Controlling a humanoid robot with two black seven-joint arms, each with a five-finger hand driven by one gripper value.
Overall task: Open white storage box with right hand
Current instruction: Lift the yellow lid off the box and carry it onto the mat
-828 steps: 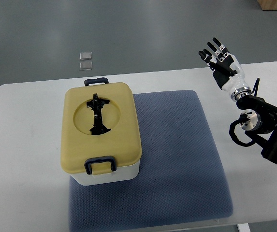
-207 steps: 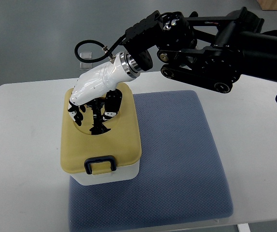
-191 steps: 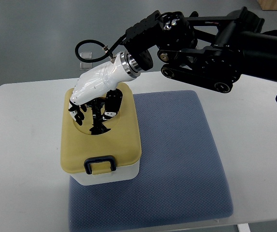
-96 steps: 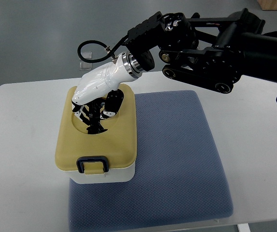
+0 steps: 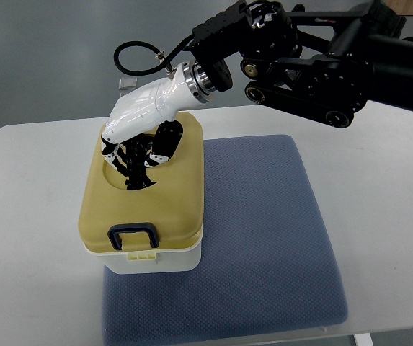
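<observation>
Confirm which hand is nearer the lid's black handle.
Right. The right hand is closed on the black handle in the recess of the yellow lid. The left hand is not in view.

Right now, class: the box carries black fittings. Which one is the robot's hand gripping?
The black handle in the round recess of the yellow lid; the right hand curls around it. The black clasp on the lid's near edge hangs untouched.

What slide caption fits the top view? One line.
Right hand grips the black handle, lifting the yellow lid off the white storage box.
</observation>
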